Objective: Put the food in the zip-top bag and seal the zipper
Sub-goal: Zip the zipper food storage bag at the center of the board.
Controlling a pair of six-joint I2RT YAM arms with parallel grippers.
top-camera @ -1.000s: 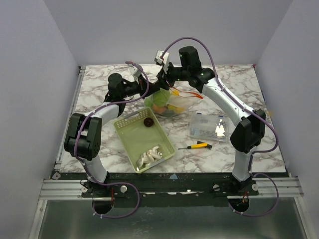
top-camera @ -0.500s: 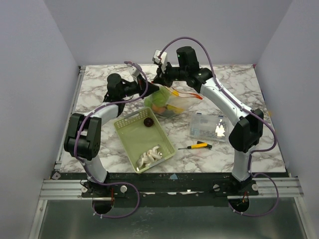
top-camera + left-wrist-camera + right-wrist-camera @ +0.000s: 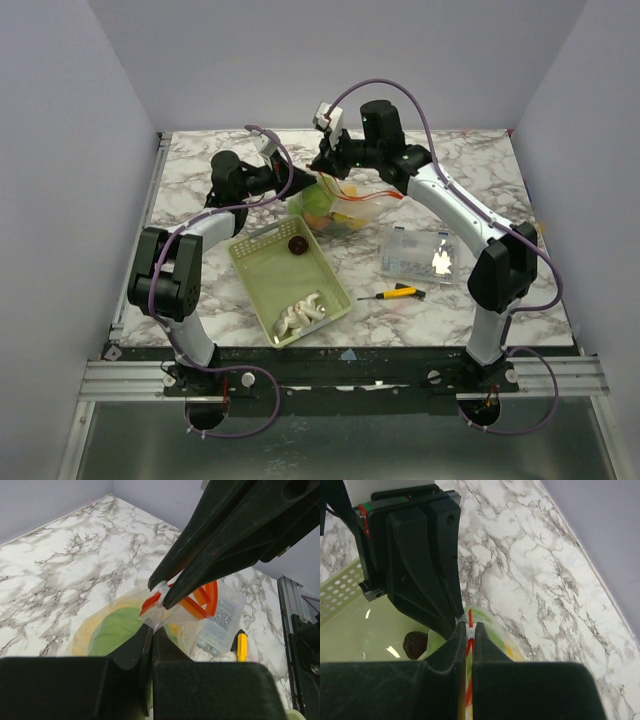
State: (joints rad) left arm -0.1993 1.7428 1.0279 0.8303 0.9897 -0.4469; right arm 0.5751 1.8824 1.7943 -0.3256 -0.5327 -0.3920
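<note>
Our left pincer [image 3: 151, 628] was clenched on the bag's [image 3: 345, 208] corner; our right pincer [image 3: 469, 628], touching it, gripped the zipper [image 3: 197, 602] there. The bag, food [image 3: 117, 630] inside, sat far back on the counter [image 3: 480, 160]. The zipper ran rightward from both pincers, so our right arm looked better placed to slide along it.

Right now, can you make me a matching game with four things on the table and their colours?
Things:
1. screwdriver
2. zipper
3. mesh basket
4. plastic box

Colours:
A. pale green
B. red-orange
C. yellow and black
D. see-through

Pairs: 1-C, 2-B, 3-A, 4-D
</note>
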